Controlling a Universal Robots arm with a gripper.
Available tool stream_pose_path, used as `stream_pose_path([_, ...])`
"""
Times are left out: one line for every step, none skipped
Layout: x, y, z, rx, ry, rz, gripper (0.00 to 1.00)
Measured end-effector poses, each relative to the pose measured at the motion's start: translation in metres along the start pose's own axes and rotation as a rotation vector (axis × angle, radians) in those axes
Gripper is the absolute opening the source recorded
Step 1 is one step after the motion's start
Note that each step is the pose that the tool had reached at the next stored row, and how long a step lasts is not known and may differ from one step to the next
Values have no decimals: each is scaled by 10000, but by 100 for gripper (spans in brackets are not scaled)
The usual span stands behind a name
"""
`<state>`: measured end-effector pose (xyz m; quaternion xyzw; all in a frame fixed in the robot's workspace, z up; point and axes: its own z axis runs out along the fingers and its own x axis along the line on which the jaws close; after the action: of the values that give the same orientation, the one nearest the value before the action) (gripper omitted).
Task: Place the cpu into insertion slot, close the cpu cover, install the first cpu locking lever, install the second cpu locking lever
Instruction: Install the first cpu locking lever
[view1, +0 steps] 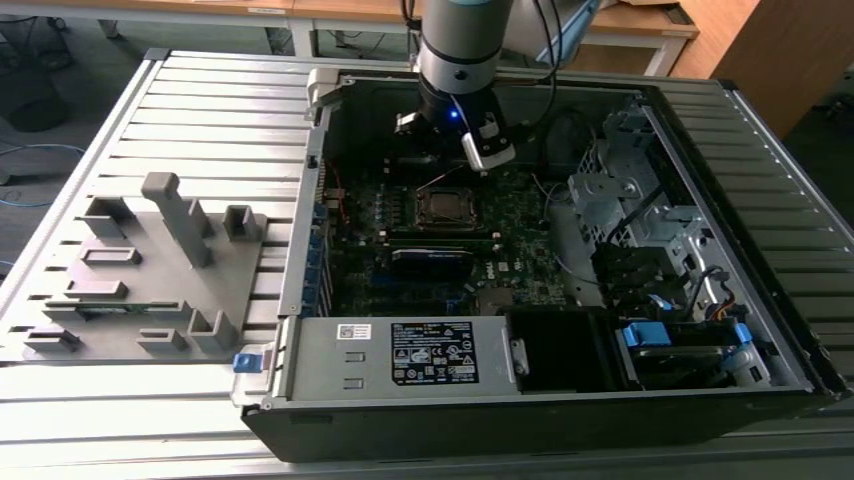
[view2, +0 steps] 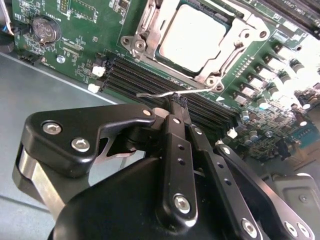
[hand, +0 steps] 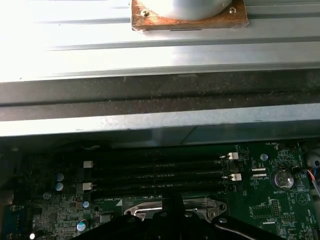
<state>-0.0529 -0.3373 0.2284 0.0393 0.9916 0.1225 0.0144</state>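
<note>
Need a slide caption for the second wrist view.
Gripper, jaws shut, tip at the wire locking lever; cpu seated under the closed cpu cover.

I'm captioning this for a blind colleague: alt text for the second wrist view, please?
The black tool, fingers shut, has its tip at a thin silver locking lever beside the memory slots. Beyond it, on the green motherboard, the cpu lies seated with the cpu cover closed around it.
</note>
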Motion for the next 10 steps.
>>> stream_pose_path([-8, -2, 10, 0, -3, 12, 11])
stream_pose_path([-17, -3, 20, 0, -9, 34, 11])
stream_pose_path([-26, -5, 28, 1, -18, 67, 11])
stream_pose_path([-32, -6, 35, 1, -32, 123, 11])
stream_pose_path([-34, -7, 38, 3, -45, 180, 11])
stream_pose_path([-34, -7, 38, 6, -48, 199, 11])
stream_pose_path([-34, -7, 38, 6, -49, 200, 11])
stream_pose_path([-34, -7, 38, 6, -49, 201, 11])
stream_pose_path([-34, -7, 39, 5, -50, 202, 11])
stream_pose_path([-34, -7, 40, 4, -51, 203, 11])
